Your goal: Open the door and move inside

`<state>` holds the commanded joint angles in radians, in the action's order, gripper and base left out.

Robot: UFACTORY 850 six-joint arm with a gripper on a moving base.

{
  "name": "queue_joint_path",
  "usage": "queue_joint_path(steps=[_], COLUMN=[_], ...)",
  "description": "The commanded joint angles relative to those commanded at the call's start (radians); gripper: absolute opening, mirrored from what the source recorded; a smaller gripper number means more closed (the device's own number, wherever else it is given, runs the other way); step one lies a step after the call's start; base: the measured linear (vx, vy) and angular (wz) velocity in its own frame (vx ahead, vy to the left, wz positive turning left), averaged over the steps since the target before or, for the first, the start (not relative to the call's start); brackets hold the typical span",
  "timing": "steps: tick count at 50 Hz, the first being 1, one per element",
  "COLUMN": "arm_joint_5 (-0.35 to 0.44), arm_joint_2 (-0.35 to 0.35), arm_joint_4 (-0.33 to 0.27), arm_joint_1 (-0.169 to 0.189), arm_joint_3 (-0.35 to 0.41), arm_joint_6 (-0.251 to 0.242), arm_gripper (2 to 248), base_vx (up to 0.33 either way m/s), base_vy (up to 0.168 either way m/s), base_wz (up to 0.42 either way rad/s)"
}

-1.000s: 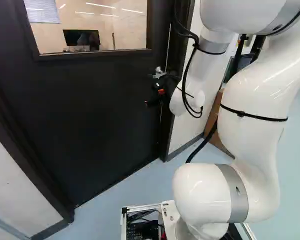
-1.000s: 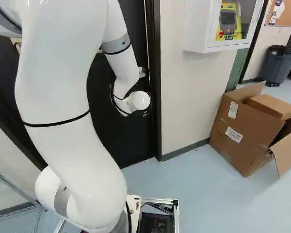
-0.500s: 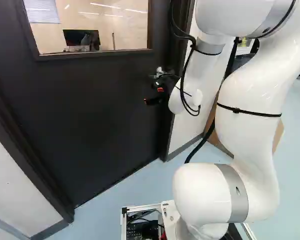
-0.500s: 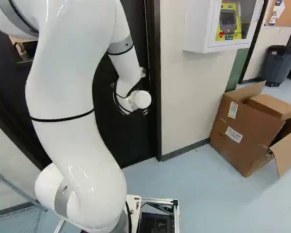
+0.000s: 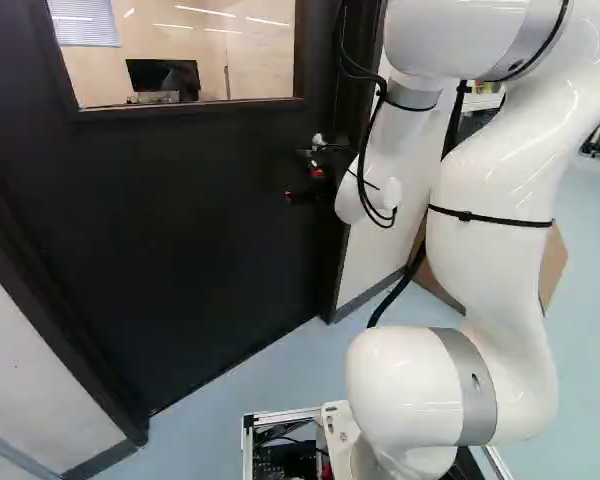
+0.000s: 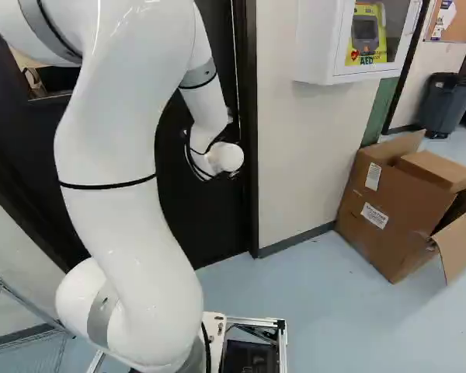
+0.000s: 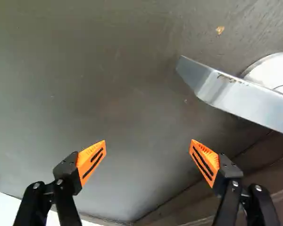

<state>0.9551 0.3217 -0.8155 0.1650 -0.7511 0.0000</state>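
- So the arm (image 5: pixel 490 260) is leaning further ahead now, its upper part shifting left in the left base view and right in the right one.
- The gripper (image 5: pixel 302 185) rides along, nudging slightly up and left in the left base view.
- Also, part of the cardboard box (image 5: pixel 554 266) now peeks out right of the arm there.

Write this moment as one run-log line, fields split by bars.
door: shut | gripper: open, near handle | handle: ahead, off to one side, ungripped | next: likely line up on handle
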Motion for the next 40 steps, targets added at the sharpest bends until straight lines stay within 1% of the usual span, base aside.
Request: queue_joint_path(steps=[20, 40], arm_joint_5=[0.0, 0.0], arm_joint_2=[0.046, 0.099], arm_joint_4=[0.0, 0.0], arm_joint_1=[-0.007, -0.023], arm_joint_3=[-0.058, -0.125], arm_joint_6=[0.0, 0.0], arm_gripper=[247, 247], base_vx=[0.0, 0.0], base_vy=[0.0, 0.0], base_wz=[0.0, 0.0])
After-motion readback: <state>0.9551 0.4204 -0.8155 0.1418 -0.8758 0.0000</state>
